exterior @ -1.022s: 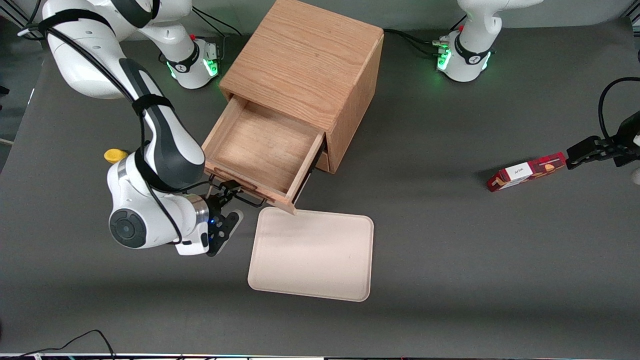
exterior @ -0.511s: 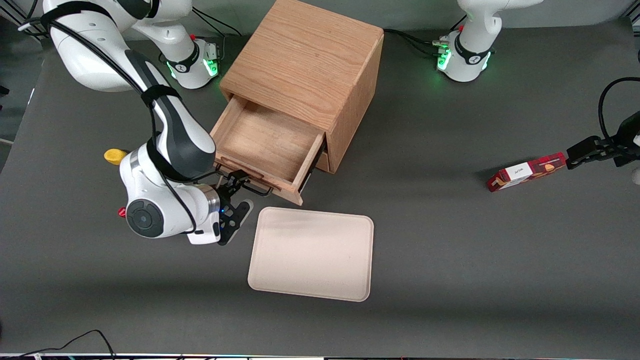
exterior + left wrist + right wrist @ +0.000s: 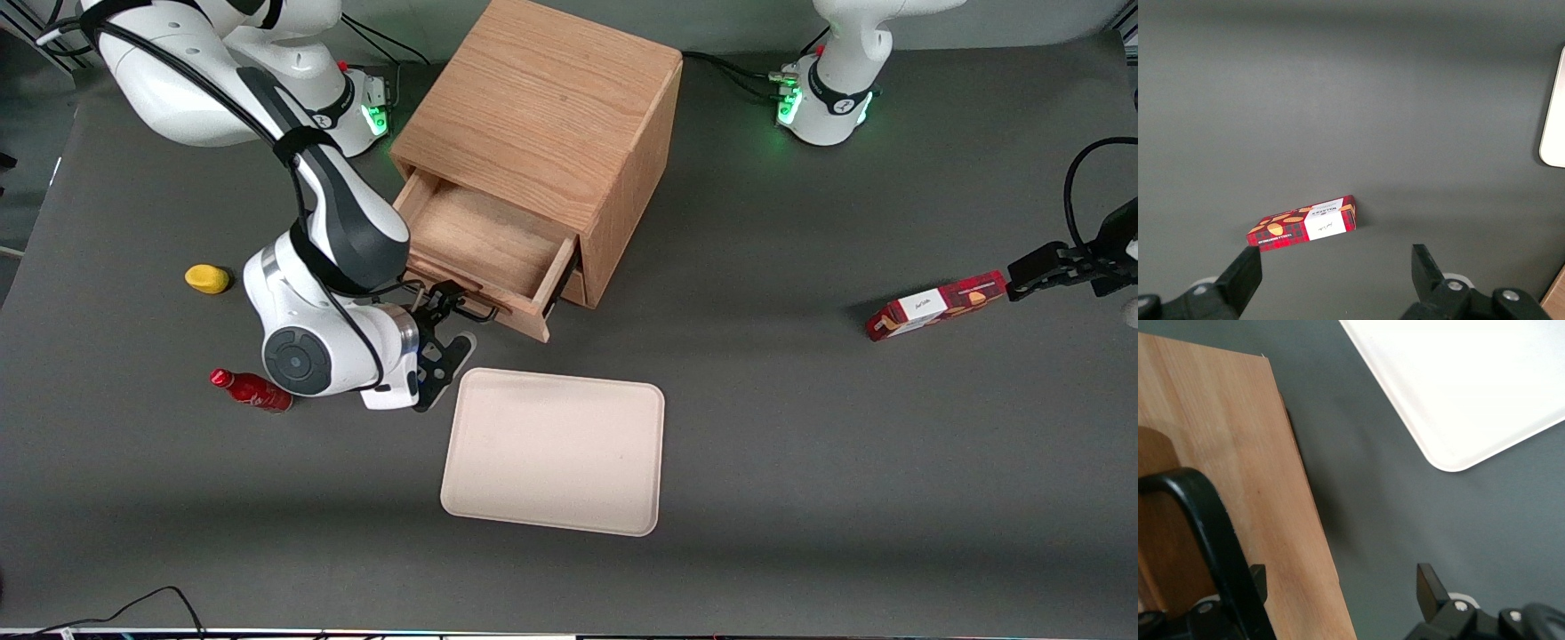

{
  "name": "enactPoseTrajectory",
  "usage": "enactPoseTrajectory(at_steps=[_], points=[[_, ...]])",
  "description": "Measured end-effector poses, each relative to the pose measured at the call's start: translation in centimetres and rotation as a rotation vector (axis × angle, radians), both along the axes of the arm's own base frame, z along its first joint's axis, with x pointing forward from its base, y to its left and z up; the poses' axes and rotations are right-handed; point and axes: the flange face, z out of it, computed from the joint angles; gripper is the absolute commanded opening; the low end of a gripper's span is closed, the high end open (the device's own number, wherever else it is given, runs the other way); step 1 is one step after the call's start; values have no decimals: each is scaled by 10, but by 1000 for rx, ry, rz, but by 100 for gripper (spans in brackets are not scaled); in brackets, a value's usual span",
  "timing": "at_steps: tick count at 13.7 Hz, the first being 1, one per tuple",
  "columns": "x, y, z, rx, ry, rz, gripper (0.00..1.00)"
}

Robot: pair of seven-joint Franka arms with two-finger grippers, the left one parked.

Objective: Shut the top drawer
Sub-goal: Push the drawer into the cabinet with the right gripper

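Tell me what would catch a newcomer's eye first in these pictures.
Probably the wooden cabinet mid-table, its top drawer half open and bare inside. The gripper sits open at the drawer's black handle, with a pale tray lying nearer the front camera.

Setting: robotics lab, manipulation test cell. Evidence: two white robot arm bases bolted at 12 o'clock edge of dark grey matte worktop, green status lights lit, black cables routed off the edge. Assorted test props spread on worktop: wooden cabinet, beige tray, red bottle, yellow object, red biscuit box. No domestic furnishings visible.
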Motion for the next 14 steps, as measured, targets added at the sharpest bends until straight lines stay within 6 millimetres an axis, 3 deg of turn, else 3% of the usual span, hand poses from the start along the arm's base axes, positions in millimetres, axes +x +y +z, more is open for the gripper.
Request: enactPoseTrajectory(at_steps=[14], points=[[-52, 35, -2, -48, 7, 21, 100]])
